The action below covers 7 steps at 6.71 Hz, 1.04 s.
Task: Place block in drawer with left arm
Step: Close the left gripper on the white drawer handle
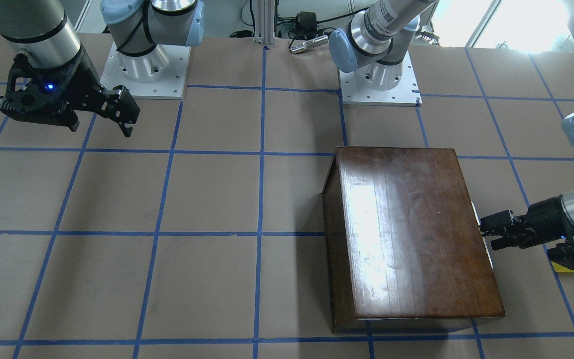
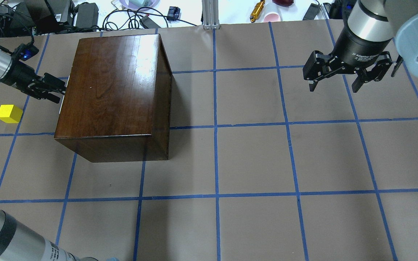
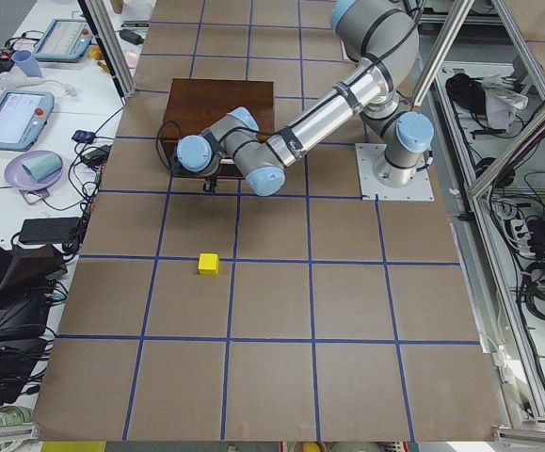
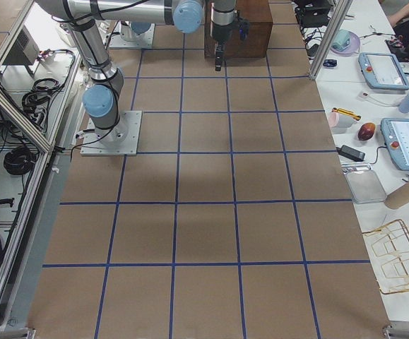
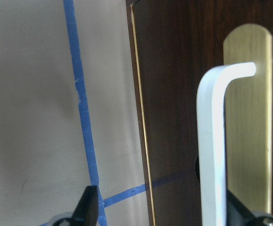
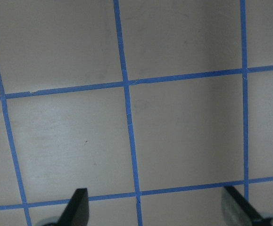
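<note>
The yellow block lies on the table to the left of the dark-brown wooden box, apart from it; it also shows in the exterior left view. The drawer front looks flush with the box, shut. My left gripper is open, pointing steeply down at that front. In the left wrist view its fingertips stand on either side of the pale metal pull, which is nearer the right-hand finger. My right gripper is open and empty, high over the table's far right.
The two arm bases stand on plates at the robot's edge of the table. Cables, power bricks and cups lie beyond the far edge. The box covers parts of several grid squares.
</note>
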### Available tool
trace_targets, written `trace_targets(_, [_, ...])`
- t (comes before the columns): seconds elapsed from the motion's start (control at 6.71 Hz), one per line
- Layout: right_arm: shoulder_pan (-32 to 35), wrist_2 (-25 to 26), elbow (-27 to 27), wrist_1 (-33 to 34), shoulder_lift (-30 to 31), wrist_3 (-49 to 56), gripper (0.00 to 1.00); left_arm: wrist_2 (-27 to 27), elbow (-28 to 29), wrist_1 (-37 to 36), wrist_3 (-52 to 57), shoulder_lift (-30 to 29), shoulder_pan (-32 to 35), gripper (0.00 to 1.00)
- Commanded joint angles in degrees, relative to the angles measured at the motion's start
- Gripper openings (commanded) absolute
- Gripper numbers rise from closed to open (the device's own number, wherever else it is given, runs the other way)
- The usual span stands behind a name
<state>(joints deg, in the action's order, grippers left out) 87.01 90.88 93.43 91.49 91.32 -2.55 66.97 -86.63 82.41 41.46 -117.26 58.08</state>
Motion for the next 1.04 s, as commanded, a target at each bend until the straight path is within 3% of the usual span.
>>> trace_targets(0.0, [0.0, 0.0, 0.0, 0.0, 0.0, 0.0, 1.00, 0.2, 0.1, -0.1, 0.9, 0.0, -0.1, 0.87])
trace_targets(0.89, [0.0, 0.0, 0.0, 0.0, 0.0, 0.0, 1.00, 0.4, 0.5, -0.3, 1.8, 0.0, -2.0, 0.87])
